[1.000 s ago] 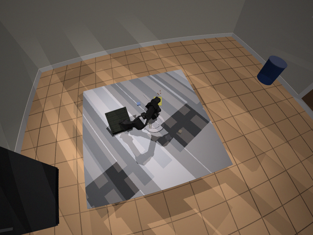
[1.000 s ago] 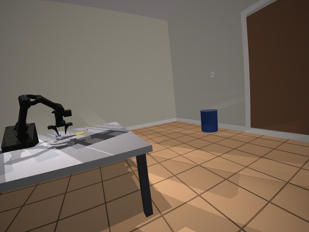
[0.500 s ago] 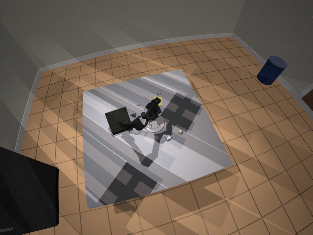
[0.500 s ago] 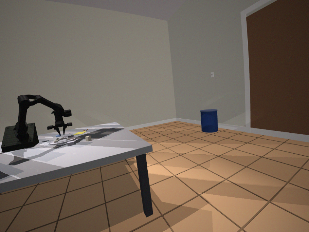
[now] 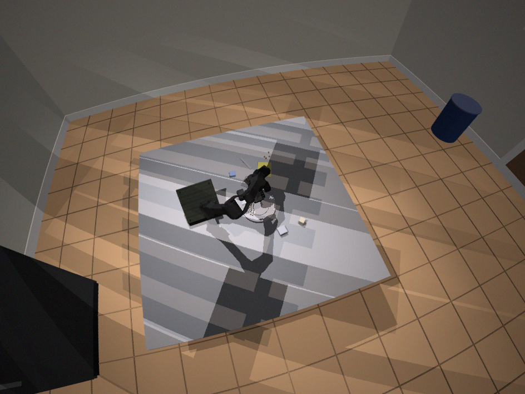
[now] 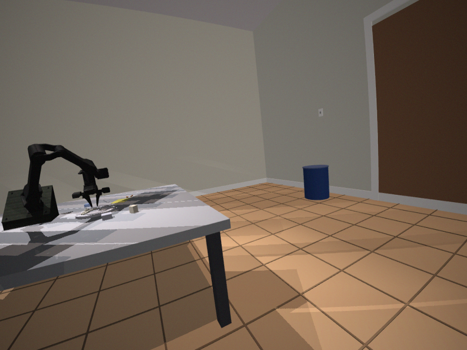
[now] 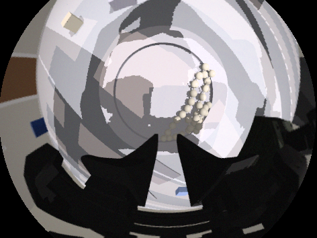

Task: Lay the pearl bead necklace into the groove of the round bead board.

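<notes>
Top view: black robot arm (image 5: 231, 208) (image 6: 75, 159) extended over a round bead board (image 5: 263, 215) (image 6: 81, 218) (image 7: 161, 60).
Pearl bead necklace (image 5: 252, 208) (image 7: 193, 93) bunched on the board's left part in this view; fingertips too small to resolve. Above the board, a yellow square (image 5: 262, 164) (image 6: 119, 200), partly covered by the arm, with tiny brown beads (image 5: 266, 156) (image 6: 130, 196) just beyond; to its left, a thin rod (image 5: 244, 162) (image 7: 152, 193) and blue block (image 5: 232, 173) (image 7: 181, 191). Below right of the board, a white block (image 5: 282, 230) (image 6: 107, 215) (image 7: 123, 4) near a cream cube (image 5: 302, 220) (image 6: 133, 208) (image 7: 72, 22), apart. At left, a dark square base plate (image 5: 191, 197) (image 6: 13, 207) on the shadow-striped table (image 5: 339, 254) (image 6: 169, 218). Well apart on the tiled floor (image 5: 424, 203) (image 6: 339, 244), a blue cylinder (image 5: 450, 121) (image 6: 315, 182) (image 7: 39, 127), upper right.
</notes>
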`<state>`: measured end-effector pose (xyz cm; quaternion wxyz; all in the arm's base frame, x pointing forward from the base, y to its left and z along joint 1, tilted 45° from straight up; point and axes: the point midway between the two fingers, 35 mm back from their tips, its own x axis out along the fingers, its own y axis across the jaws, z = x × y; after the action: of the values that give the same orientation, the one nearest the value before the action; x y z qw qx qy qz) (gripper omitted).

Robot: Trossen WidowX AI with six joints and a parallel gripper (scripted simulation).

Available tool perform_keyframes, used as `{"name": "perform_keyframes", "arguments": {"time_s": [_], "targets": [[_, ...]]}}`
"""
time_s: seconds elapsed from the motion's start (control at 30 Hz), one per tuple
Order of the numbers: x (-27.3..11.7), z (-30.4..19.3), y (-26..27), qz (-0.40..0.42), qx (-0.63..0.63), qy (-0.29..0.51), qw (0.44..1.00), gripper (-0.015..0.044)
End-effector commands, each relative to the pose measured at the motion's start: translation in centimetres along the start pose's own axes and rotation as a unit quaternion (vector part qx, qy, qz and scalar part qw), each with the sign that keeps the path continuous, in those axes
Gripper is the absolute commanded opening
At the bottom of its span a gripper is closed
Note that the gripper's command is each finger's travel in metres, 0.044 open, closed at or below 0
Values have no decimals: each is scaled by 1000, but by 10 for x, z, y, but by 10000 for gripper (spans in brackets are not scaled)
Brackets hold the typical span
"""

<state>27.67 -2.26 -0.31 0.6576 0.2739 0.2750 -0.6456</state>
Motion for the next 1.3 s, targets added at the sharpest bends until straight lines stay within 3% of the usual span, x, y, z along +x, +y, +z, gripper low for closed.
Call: {"name": "perform_keyframes", "arguments": {"time_s": [0.0, 0.27, 0.43, 1.27], "targets": [[7, 0, -1, 0, -4, -3, 1000, 120], [15, 0, -1, 0, -5, -4, 1000, 120], [13, 1, -1, -1, 0, -1, 1000, 0], [13, 1, -1, -1, 0, -1, 1000, 0]]}}
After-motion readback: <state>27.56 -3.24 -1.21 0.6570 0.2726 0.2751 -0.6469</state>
